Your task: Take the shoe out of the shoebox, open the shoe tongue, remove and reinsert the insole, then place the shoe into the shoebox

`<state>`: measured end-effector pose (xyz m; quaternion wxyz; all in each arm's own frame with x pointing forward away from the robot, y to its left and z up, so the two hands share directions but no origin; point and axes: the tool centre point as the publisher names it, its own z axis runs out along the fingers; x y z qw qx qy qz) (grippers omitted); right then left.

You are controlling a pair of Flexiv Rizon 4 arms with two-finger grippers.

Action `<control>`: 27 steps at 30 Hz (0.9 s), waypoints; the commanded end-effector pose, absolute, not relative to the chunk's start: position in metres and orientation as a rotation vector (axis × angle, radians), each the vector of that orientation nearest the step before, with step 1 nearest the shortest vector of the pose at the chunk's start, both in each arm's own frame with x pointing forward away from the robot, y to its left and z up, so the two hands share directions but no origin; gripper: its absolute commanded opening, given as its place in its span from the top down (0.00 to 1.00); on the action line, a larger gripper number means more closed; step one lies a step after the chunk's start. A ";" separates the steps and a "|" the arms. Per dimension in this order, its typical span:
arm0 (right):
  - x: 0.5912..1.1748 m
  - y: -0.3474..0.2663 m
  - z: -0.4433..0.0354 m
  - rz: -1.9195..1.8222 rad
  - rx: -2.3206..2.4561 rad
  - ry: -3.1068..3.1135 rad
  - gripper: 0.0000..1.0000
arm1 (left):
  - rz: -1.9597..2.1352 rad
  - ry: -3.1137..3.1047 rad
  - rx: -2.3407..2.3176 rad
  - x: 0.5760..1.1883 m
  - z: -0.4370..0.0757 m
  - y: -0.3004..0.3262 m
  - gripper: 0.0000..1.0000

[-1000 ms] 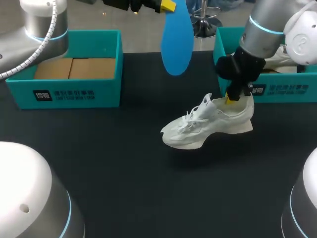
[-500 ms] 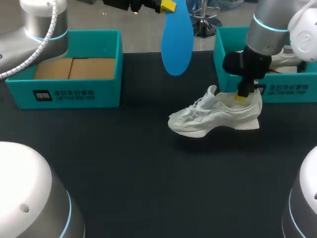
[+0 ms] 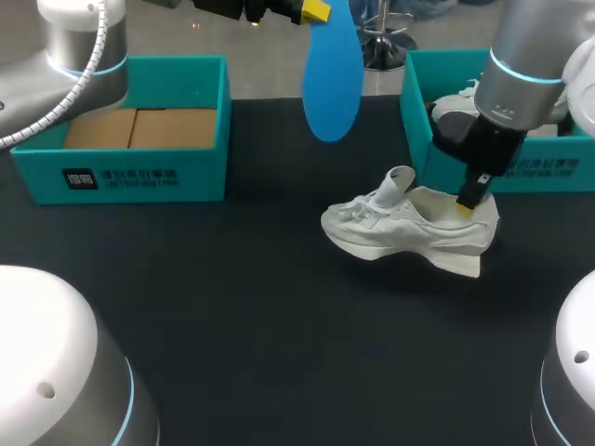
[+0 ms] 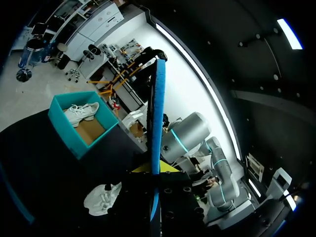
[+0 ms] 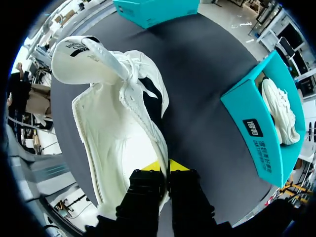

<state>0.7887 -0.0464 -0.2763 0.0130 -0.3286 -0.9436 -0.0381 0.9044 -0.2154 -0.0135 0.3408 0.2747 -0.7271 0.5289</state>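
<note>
The shoe (image 3: 409,228) is above the counter (image 3: 279,307), out of the shoebox (image 3: 416,102), with its tongue (image 3: 398,179) raised. The right pincer (image 3: 468,206) pinches its heel collar. The left pincer (image 3: 311,11) holds the blue insole (image 3: 332,79) aloft. Reinsertion and boxing seem to remain.

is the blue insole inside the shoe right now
No, the left gripper holds the blue insole up in the air, apart from the white shoe lower down.
</note>
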 end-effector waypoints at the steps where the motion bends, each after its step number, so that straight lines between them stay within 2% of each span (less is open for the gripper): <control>1: 0.779 -0.036 -0.276 -0.059 -2.284 -2.167 1.00 | 1.378 -1.891 0.714 0.904 -0.014 -0.215 1.00; 7: 0.784 -0.013 -0.280 0.000 -2.159 -2.274 1.00 | 1.378 -1.891 0.714 0.904 -0.014 -0.215 1.00; 27: 0.772 -0.003 -0.287 -0.078 -2.256 -2.187 1.00 | 1.378 -1.891 0.714 0.904 -0.014 -0.215 1.00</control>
